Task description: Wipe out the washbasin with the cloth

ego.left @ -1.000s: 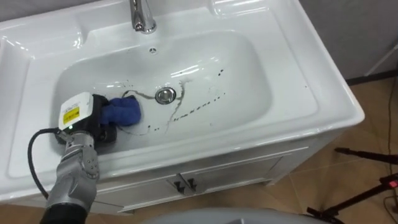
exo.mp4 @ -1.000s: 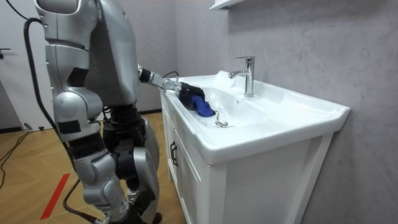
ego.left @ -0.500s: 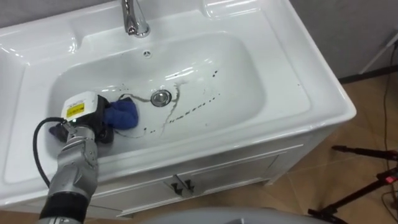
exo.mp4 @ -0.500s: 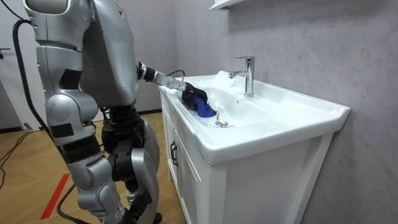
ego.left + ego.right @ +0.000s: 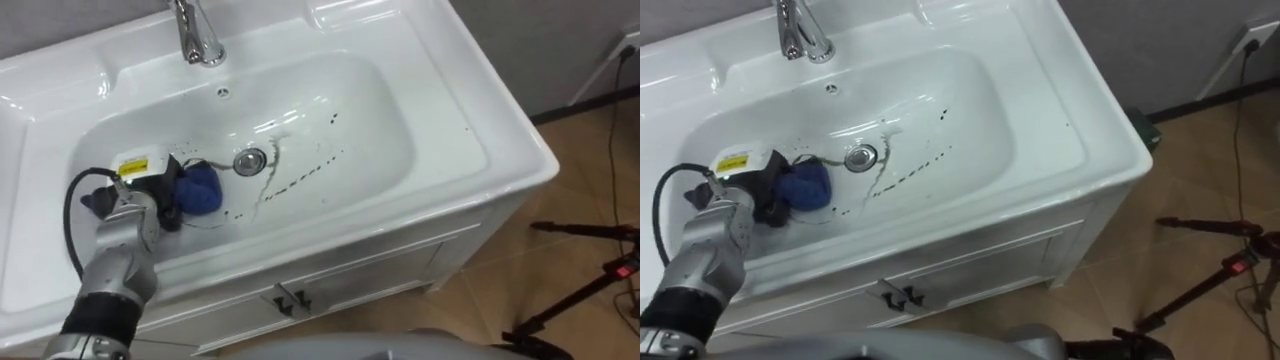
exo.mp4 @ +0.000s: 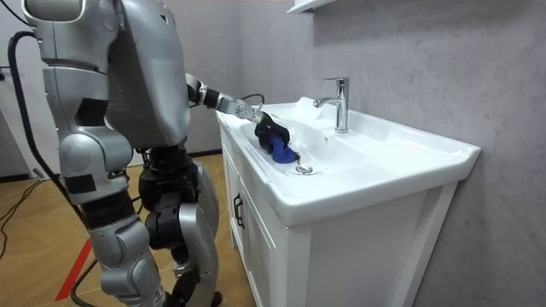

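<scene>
In white ceramic basin [image 5: 380, 130]: left hand [image 5: 140, 185] clamped on blue cloth [image 5: 202, 188]; risk: loosened grip, dark streaks [image 5: 300, 178] missed.

Bright, even indoor light comes from overhead. The glossy white basin [image 5: 470, 140] throws streaks of glare along its back rim, beside the tap [image 5: 195, 35] and across the bowl. Soft shade sits under the counter's overhang on the cabinet [image 5: 370, 275]; the grey wall [image 6: 409, 68] is lit evenly
</scene>
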Available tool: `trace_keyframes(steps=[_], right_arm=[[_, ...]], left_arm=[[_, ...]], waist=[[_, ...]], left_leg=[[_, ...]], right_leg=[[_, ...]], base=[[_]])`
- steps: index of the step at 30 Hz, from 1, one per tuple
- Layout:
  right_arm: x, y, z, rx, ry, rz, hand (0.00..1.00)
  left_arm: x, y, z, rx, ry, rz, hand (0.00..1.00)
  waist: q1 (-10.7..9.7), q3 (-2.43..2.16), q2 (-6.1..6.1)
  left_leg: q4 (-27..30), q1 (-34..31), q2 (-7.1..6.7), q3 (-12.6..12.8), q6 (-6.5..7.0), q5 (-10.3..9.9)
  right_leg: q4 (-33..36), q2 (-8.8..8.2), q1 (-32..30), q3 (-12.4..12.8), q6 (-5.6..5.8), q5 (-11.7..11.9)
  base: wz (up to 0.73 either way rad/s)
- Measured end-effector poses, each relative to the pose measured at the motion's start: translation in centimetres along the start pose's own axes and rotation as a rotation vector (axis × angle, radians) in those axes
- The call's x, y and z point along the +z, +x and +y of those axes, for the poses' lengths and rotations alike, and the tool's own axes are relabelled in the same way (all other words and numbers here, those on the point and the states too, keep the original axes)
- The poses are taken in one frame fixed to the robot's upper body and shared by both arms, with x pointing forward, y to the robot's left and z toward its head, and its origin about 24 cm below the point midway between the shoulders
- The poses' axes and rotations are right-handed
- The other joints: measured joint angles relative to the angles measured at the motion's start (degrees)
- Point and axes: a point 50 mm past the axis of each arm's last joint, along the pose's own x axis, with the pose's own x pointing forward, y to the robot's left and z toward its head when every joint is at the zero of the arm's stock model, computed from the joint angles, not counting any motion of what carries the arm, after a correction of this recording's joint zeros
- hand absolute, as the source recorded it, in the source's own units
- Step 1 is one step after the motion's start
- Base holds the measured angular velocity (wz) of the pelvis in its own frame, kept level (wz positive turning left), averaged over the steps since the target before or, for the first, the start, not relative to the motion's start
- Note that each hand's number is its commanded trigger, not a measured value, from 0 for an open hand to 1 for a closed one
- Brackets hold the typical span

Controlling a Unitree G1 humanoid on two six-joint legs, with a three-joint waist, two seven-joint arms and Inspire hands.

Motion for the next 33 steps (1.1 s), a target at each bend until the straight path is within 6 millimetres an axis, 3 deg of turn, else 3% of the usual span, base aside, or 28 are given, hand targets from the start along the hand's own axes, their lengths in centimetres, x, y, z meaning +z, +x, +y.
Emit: trace_keyframes(steps=[2,5,10,15,22,25,33], right_arm=[[0.0,0.0,0.1,0.004,-0.003,0.000,0.00],[0.1,0.1,0.2,0.005,0.000,-0.001,0.00],[0.1,0.2,0.7,0.008,-0.034,0.004,0.00],[0.2,0.2,0.9,0.004,-0.061,0.005,0.00],[0.0,0.3,1.0,0.008,-0.098,0.018,0.00],[0.0,0.2,1.0,0.009,-0.108,0.009,0.00],[-0.6,0.2,0.9,0.004,-0.147,0.043,0.00]], left_arm=[[0.9,-0.1,0.5,-0.002,0.006,-0.038,1.00],[2.3,-0.4,1.0,0.004,0.022,-0.098,1.00],[2.9,-0.4,1.1,0.009,0.026,-0.125,1.00],[3.0,-0.1,1.1,0.002,-0.023,-0.119,1.00],[2.6,1.2,1.4,0.019,-0.055,-0.086,1.00],[2.3,1.6,1.3,0.014,-0.091,-0.071,1.00],[2.1,2.6,1.7,0.012,-0.148,-0.051,1.00]], waist=[[-0.46,0.36,-0.09],[-1.16,0.55,0.05],[-1.61,0.55,-0.03],[-1.43,0.53,-0.39],[-1.22,0.36,-2.34],[-0.90,0.31,-2.35],[-3.17,0.27,-2.27]], left_leg=[[0.14,-0.30,0.02,0.14,0.00,0.00],[0.74,-1.49,0.03,0.33,0.00,0.00],[0.96,-1.99,0.09,0.54,0.00,0.00],[0.97,-1.94,0.11,0.70,0.00,0.00],[1.56,-1.78,0.39,1.74,-0.05,0.02],[2.17,-1.76,1.06,4.25,-0.05,0.01],[2.74,-3.08,1.27,4.93,-0.05,0.01]], right_leg=[[0.59,-0.12,-0.57,0.02,-0.04,-0.22],[0.67,-0.08,-1.55,0.03,-0.09,-0.24],[0.95,0.03,-2.23,0.21,-0.37,-0.41],[1.14,0.04,-2.26,0.20,-0.44,-0.68],[1.79,0.07,-2.31,0.92,-0.61,-0.95],[1.96,0.19,-2.78,1.90,-0.73,-0.86],[3.97,0.19,-4.90,2.18,-0.89,-0.86]], base=[[-0.04],[-0.01],[-0.02],[0.00],[-0.02],[-0.22],[0.00]])
